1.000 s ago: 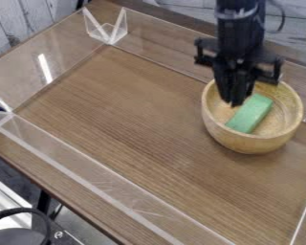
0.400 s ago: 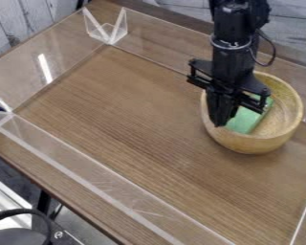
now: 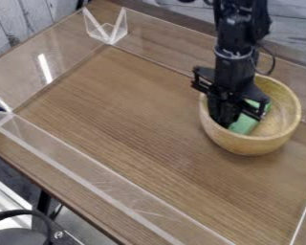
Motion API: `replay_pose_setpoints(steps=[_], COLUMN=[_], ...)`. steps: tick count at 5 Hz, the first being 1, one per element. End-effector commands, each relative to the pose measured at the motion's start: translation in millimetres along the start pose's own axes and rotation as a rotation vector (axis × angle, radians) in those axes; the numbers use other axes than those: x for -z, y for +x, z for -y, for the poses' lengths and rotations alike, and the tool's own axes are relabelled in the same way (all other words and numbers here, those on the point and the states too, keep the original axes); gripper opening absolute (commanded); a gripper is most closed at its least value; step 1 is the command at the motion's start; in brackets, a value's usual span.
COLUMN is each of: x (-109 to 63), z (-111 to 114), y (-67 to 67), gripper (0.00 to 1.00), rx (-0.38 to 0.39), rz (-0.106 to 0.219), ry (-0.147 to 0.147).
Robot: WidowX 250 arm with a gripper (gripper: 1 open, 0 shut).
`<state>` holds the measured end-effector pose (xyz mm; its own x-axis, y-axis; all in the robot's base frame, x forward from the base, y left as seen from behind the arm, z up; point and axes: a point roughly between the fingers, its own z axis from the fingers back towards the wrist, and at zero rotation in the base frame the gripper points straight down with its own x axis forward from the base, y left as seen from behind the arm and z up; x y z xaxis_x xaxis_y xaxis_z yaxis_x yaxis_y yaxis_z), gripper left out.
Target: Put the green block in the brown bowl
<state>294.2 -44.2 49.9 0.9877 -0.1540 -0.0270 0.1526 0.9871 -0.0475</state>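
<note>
camera view: gripper (image 3: 235, 116) reaches down into the brown bowl (image 3: 286, 122), fingers at the green block (image 3: 249, 122) lying inside; whether they grip it or have let go cannot be told. risk: lifting before a full release would drag the block back out. compared with earlier, the gripper sits lower in the bowl.

green block (image 3: 249, 122) inside brown bowl (image 3: 281, 133)

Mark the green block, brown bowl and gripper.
green block (image 3: 249, 122): camera view, visible green face right of the fingers.
brown bowl (image 3: 245, 144): camera view, near outer wall.
gripper (image 3: 232, 115): camera view, between fingertips, inside bowl.
</note>
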Motion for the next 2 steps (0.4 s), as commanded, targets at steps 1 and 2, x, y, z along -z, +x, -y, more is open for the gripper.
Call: replay_pose_setpoints(steps=[1,2], x=[-12.9,-18.8], z=[-3.8,-0.4], y=[5.9,5.8], gripper=[0.00,1.00], rx=[0.002,-0.011], rz=[0.038,0.030], ry=[-0.014,-0.030])
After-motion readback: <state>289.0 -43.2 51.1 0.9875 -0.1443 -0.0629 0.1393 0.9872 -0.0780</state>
